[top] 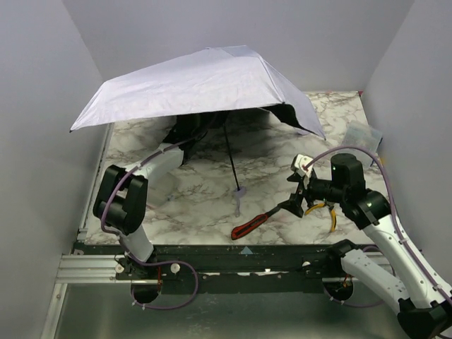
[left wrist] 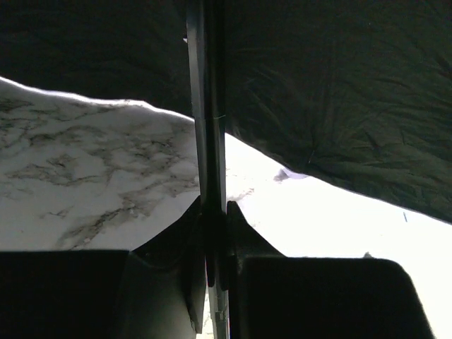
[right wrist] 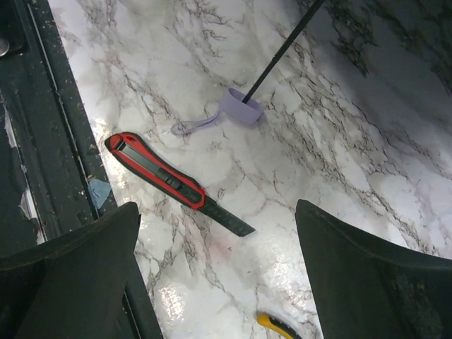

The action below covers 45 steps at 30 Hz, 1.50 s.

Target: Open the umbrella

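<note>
The umbrella (top: 205,81) stands open, its pale lavender canopy spread over the back of the table, black lining showing beneath. Its black shaft (top: 231,159) slants down to the lavender handle (top: 240,191), which rests on the marble; the handle and wrist cord also show in the right wrist view (right wrist: 241,109). My left gripper (top: 185,135) reaches under the canopy and is shut on the black shaft, with black lining (left wrist: 339,92) above. My right gripper (top: 293,205) is open and empty, hovering over the marble right of the handle.
A red-and-black utility knife (top: 251,224) lies near the front edge, also in the right wrist view (right wrist: 166,182). A yellow-handled tool (top: 330,214) lies under the right arm. A clear bag (top: 363,133) sits at the back right. Grey walls enclose the table.
</note>
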Available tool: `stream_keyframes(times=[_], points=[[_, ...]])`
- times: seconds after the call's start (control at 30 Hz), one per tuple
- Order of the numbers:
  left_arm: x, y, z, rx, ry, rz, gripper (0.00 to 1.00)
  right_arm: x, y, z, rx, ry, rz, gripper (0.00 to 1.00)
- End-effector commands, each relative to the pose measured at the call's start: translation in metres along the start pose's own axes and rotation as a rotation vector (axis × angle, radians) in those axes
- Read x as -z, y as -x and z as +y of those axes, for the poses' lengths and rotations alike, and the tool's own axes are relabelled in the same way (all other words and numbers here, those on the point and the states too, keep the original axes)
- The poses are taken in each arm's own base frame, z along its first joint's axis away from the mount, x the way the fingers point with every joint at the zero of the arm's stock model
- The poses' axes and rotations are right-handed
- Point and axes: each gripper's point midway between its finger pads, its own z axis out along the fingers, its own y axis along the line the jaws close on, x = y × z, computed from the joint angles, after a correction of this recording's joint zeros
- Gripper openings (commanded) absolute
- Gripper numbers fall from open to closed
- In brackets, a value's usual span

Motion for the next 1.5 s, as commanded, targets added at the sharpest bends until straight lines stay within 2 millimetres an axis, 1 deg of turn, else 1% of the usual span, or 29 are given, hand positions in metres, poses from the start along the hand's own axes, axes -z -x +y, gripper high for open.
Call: stream_keyframes(times=[0.0,0.03,0.1,0.13,0.17,0.27,0.3,0.4,0.47,0.6,0.7,0.73,0.8,0.87,1.0,1.1,1.27,1.3,1.47], points=[[0.022,-0.033,-0.006,-0.021,-0.094,0.105,0.0,0.002,-0.011,0.006,-0.001,0.011,0.029,0.94],[0.026,-0.036,-0.006,-0.022,-0.096,0.111,0.02,0.003,-0.011,0.006,0.0,0.01,0.028,0.94],[0.033,-0.042,-0.003,-0.017,-0.086,0.129,0.12,0.002,-0.012,0.007,0.0,0.012,0.027,0.94],[0.036,-0.046,0.0,-0.016,-0.077,0.142,0.23,0.002,-0.012,0.007,0.002,0.013,0.026,0.94],[0.039,-0.048,0.001,-0.019,-0.072,0.147,0.31,0.002,-0.012,0.007,0.002,0.016,0.025,0.94],[0.048,-0.053,0.005,-0.019,-0.052,0.162,0.5,0.001,-0.014,0.008,0.007,0.023,0.025,0.94],[0.051,-0.056,0.006,-0.016,-0.049,0.169,0.6,0.001,-0.014,0.008,0.009,0.024,0.025,0.94],[0.063,-0.06,0.004,-0.004,-0.054,0.184,0.72,0.0,-0.016,0.008,0.012,0.024,0.028,0.94],[0.072,-0.064,0.005,0.005,-0.05,0.196,0.97,0.0,-0.017,0.009,0.014,0.023,0.028,0.94],[0.093,-0.075,0.007,-0.005,-0.045,0.229,0.99,0.001,-0.016,0.008,0.01,0.01,0.02,0.94],[0.113,-0.088,0.016,-0.05,-0.003,0.3,0.99,0.001,-0.015,0.005,0.0,-0.002,0.018,0.95],[0.12,-0.096,0.022,-0.065,0.027,0.344,0.99,0.0,-0.014,0.004,-0.006,-0.006,0.017,0.95],[0.134,-0.103,0.036,-0.123,0.091,0.422,0.99,-0.002,-0.013,0.0,-0.023,-0.021,0.015,0.95],[0.147,-0.107,0.05,-0.204,0.131,0.486,0.99,-0.004,-0.011,-0.003,-0.04,-0.029,0.01,0.95],[0.169,-0.108,0.065,-0.341,0.15,0.542,0.98,-0.008,-0.009,-0.005,-0.062,-0.03,0.001,0.95],[0.18,-0.11,0.072,-0.413,0.156,0.549,0.99,-0.011,-0.009,-0.006,-0.067,-0.028,-0.003,0.95],[0.191,-0.11,0.08,-0.485,0.173,0.544,0.98,-0.015,-0.009,-0.007,-0.069,-0.016,-0.004,0.96],[0.193,-0.111,0.083,-0.524,0.169,0.549,0.99,-0.016,-0.01,-0.008,-0.071,-0.018,-0.002,0.96],[0.208,-0.122,0.09,-0.619,0.156,0.593,0.99,-0.018,-0.013,-0.011,-0.078,-0.03,0.003,0.96]])
